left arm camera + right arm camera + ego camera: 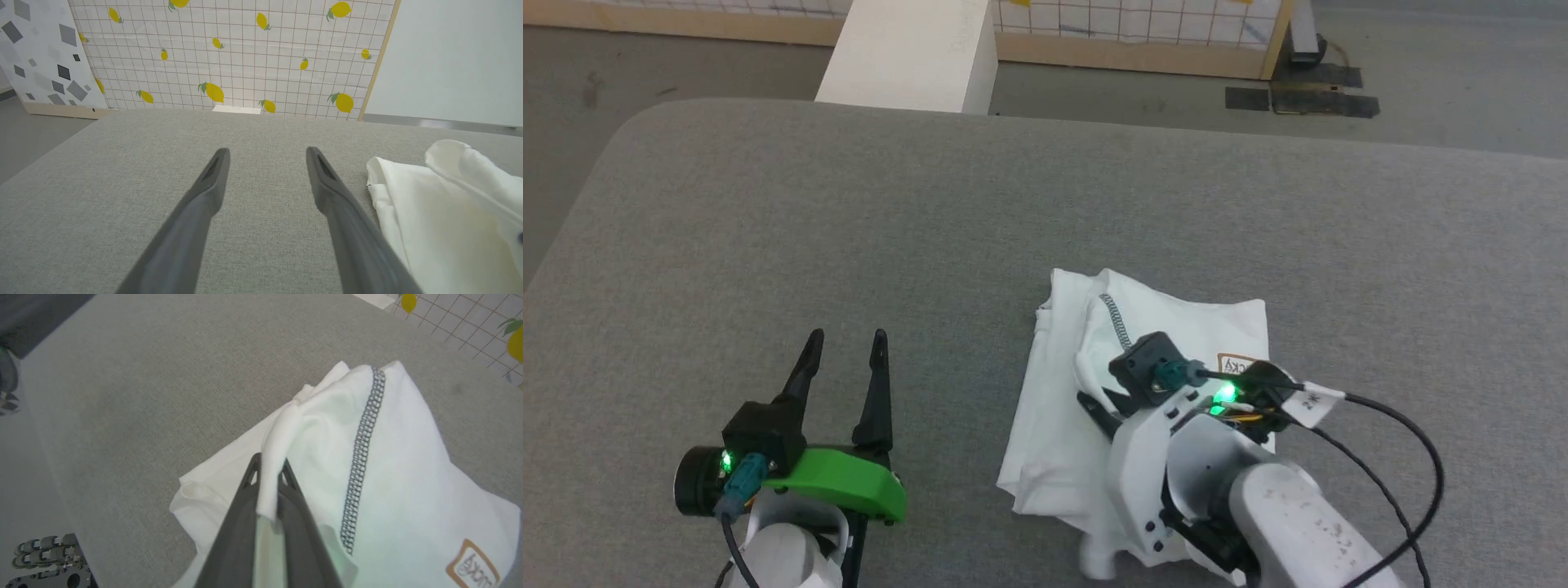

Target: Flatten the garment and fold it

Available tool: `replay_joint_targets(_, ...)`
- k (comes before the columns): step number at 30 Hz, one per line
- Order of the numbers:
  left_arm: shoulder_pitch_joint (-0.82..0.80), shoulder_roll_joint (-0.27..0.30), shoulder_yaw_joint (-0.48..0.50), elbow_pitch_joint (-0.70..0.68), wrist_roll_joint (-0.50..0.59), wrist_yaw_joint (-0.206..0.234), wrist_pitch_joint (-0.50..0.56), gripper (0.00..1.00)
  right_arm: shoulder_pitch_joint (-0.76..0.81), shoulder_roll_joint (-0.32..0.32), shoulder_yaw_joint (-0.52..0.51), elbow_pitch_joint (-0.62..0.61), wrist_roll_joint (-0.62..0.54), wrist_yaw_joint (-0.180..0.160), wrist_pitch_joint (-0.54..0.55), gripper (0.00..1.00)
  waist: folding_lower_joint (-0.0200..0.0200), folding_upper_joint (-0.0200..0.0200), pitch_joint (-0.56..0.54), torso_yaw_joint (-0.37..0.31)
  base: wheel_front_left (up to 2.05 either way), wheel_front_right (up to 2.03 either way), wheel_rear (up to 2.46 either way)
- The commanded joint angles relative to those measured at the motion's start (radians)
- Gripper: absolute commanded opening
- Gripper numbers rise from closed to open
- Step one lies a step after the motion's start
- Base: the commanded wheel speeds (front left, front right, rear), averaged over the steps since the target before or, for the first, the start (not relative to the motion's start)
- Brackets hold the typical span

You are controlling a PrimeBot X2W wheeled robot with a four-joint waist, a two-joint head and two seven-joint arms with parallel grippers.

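You have the shirt [1058,392] pinched in your right gripper [269,467]; your left gripper [847,336] is spread wide.

The shirt lies bunched and partly folded on the grey surface [849,229], right of centre in the head view, with its zigzag seam [361,457] and logo [472,565] facing up. Your right jaws are closed on a raised fold of white cloth beside the seam. Your left fingers hold nothing and are near the shirt's left edge. A white box [915,49] stands beyond the far edge.
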Motion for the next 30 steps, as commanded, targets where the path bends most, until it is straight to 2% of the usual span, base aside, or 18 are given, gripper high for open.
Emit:
replay_joint_targets(1, -0.019, -0.007, 0.001, 0.001, 0.003, -0.006, -0.005, 1.00, -0.029, -0.001, 0.020, 0.037, 0.001, -0.002, -0.014, 0.00, 0.0000, 0.0000, 0.013, 0.013, 0.00, 0.00, 0.00)
replay_joint_targets(8, -0.030, -0.018, 0.003, 0.006, 0.008, -0.010, -0.005, 1.00, -0.096, -0.001, 0.119, 0.196, 0.064, -0.002, 0.001, 0.00, 0.0000, 0.0000, 0.024, 0.018, 0.00, 0.00, 0.00)
replay_joint_targets(9, -0.030, -0.020, 0.003, 0.010, 0.009, -0.013, -0.005, 1.00, -0.102, -0.001, 0.137, 0.219, 0.106, -0.002, 0.015, 0.80, 0.0000, 0.0000, 0.022, 0.017, 0.00, 0.00, 0.00)
replay_joint_targets(10, -0.029, -0.021, 0.003, 0.011, 0.009, -0.014, -0.005, 1.00, -0.106, -0.001, 0.137, 0.223, 0.125, -0.002, 0.009, 1.00, 0.0000, 0.0000, 0.019, 0.015, 0.00, 0.00, 0.00)
replay_joint_targets(15, -0.014, -0.025, 0.010, 0.016, 0.012, -0.017, -0.005, 1.00, -0.096, -0.001, 0.078, 0.179, 0.190, -0.002, -0.086, 1.00, 0.0000, 0.0000, -0.001, 0.001, 0.00, 0.00, 0.00)
replay_joint_targets(19, -0.001, -0.027, 0.014, 0.016, 0.015, -0.020, -0.005, 1.00, -0.049, -0.001, -0.049, 0.083, 0.225, -0.002, -0.228, 1.00, 0.0000, 0.0000, -0.023, -0.010, 0.00, 0.00, 0.00)
replay_joint_targets(23, 0.012, -0.028, 0.019, 0.012, 0.018, -0.024, -0.005, 1.00, 0.049, -0.001, -0.220, -0.007, 0.239, -0.002, -0.342, 1.00, 0.0000, 0.0000, -0.041, -0.020, 0.00, 0.00, 0.00)
replay_joint_targets(27, 0.022, -0.029, 0.025, 0.008, 0.022, -0.027, -0.005, 1.00, 0.146, -0.001, -0.355, -0.042, 0.256, -0.002, -0.400, 1.00, 0.0000, 0.0000, -0.051, -0.029, 0.00, 0.00, 0.00)
replay_joint_targets(30, 0.027, -0.029, 0.029, 0.004, 0.025, -0.029, -0.005, 1.00, 0.193, -0.001, -0.405, -0.019, 0.241, -0.002, -0.404, 1.00, 0.0000, 0.0000, -0.056, -0.034, 0.00, 0.00, 0.00)
